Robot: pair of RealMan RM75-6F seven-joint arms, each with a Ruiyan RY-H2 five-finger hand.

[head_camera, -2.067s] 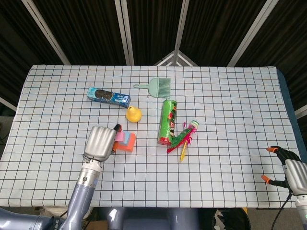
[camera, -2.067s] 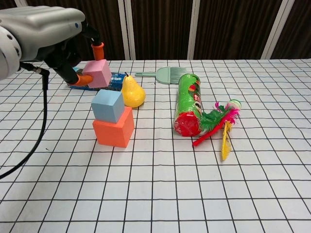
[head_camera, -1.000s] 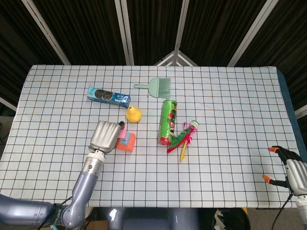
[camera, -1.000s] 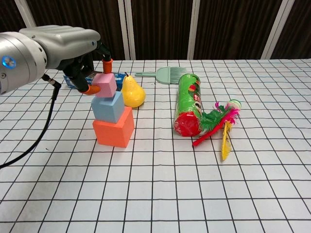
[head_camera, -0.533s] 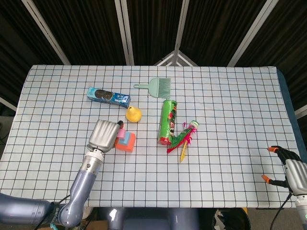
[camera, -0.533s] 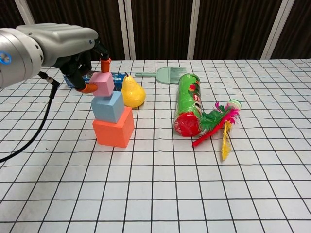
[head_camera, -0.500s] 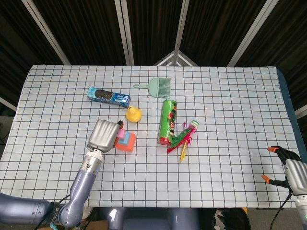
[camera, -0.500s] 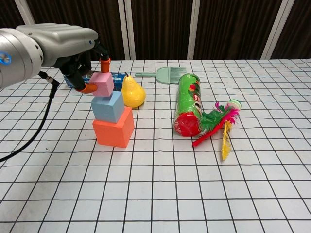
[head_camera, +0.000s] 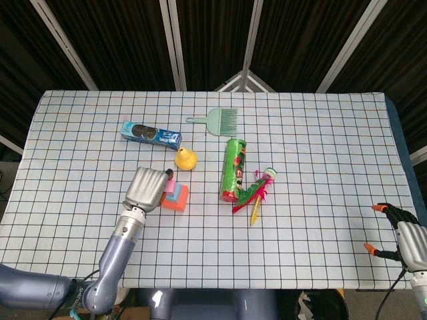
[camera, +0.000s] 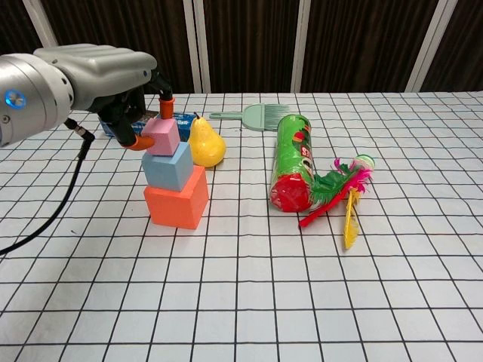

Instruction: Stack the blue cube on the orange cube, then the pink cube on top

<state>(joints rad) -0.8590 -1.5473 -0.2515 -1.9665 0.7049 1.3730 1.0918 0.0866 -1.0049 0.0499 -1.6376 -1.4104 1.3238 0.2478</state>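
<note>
Chest view puts the orange cube nearest on the checked table, with the blue cube sitting on top of it, turned slightly. The pink cube rests on the blue cube, tilted a little, and the left hand pinches it between orange-tipped fingers, one at its upper back edge and one at its left side. A black cable hangs from that arm down toward the table's left edge.

To the right of the stack, a green tube can lies on its side with its red end facing the camera. Touching its near end is a feathered toy in green, pink and yellow. Just behind the stack stands a yellow pear, and behind the pear, partly hidden by the hand, lies a blue biscuit packet. Farthest back is a pale green brush, lying flat with its handle pointing left.

From the head view the left hand covers part of the stack, so only edges of the pink and blue cubes and a good part of the orange cube show. The right hand sits at the table's near right corner, well apart from everything else, its fingers spread and holding nothing.
</note>
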